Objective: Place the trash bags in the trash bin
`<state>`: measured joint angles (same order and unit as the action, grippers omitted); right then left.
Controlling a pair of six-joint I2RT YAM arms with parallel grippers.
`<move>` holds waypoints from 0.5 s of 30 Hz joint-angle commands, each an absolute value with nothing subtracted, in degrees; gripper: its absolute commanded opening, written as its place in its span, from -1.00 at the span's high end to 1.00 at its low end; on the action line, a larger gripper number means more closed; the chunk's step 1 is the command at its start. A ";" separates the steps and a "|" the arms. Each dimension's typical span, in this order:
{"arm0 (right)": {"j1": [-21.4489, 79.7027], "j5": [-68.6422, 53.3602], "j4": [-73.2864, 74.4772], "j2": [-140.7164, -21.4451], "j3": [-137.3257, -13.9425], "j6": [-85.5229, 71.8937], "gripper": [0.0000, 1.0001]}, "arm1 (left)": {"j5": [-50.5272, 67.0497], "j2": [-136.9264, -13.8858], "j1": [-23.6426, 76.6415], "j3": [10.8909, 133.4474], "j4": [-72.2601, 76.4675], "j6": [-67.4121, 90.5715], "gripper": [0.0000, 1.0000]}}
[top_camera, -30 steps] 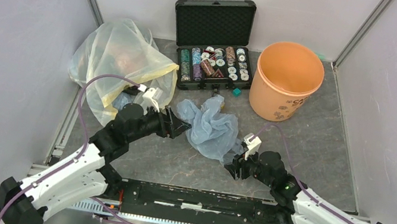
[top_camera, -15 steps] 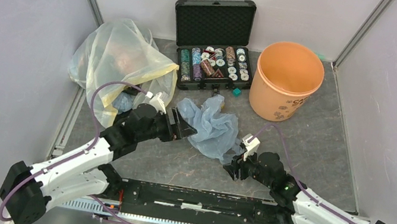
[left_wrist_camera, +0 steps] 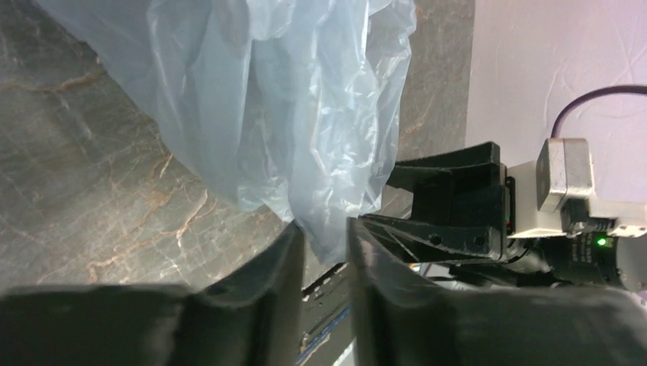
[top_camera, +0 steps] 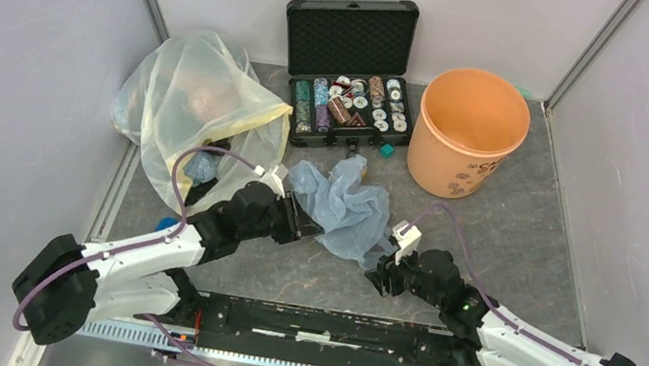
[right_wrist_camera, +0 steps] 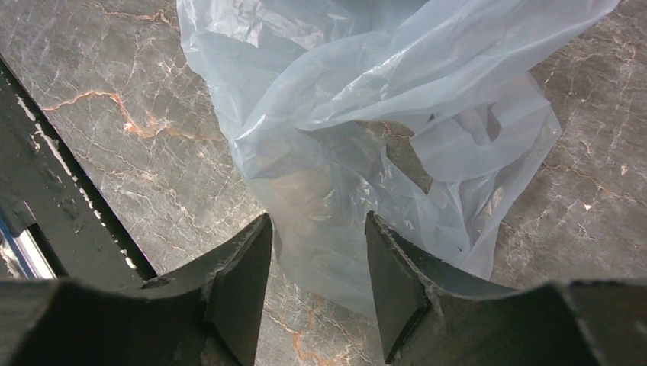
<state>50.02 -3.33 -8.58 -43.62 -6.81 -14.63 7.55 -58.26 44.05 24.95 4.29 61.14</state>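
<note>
The pale blue crinkly trash bag (top_camera: 346, 208) lies crumpled on the grey marbled floor between my two arms. My left gripper (top_camera: 312, 225) is at its left edge. In the left wrist view its jaws (left_wrist_camera: 324, 229) stand almost together, pinching a hanging fold of the bag (left_wrist_camera: 305, 114). My right gripper (top_camera: 382, 273) is at the bag's near right edge. In the right wrist view it (right_wrist_camera: 317, 229) is open, its fingers straddling the bag's (right_wrist_camera: 366, 114) lower edge. The orange trash bin (top_camera: 469, 132) stands upright at the back right, with nothing in it.
A black foam-lined case (top_camera: 348, 69) of chips lies open at the back centre, a small teal cube (top_camera: 388, 151) by it. A large yellowish bag (top_camera: 191, 98) bulges at the back left beside my left arm. Walls close in on both sides.
My left arm reached right to the bag's edge and its jaws closed from wide open onto the plastic. My right gripper crept slightly toward the bag and narrowed a little.
</note>
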 commanded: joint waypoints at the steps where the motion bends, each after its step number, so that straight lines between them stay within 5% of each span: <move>1: 50.85 -1.26 -10.41 -43.75 -7.69 -14.28 -0.05 | 4.54 -59.22 44.29 27.05 11.38 61.48 0.76; 2: 50.88 -0.63 -10.00 -43.58 -7.73 -14.36 -0.01 | 3.32 -58.52 44.30 28.28 9.51 59.82 0.95; 10: 50.88 8.67 -3.94 -39.93 -9.43 -14.93 0.74 | -4.17 -50.27 42.72 46.48 -14.50 50.20 0.96; 15: 50.89 14.94 -0.15 -38.21 -10.37 -16.15 0.77 | 3.29 -48.65 36.58 56.14 -21.67 47.98 0.96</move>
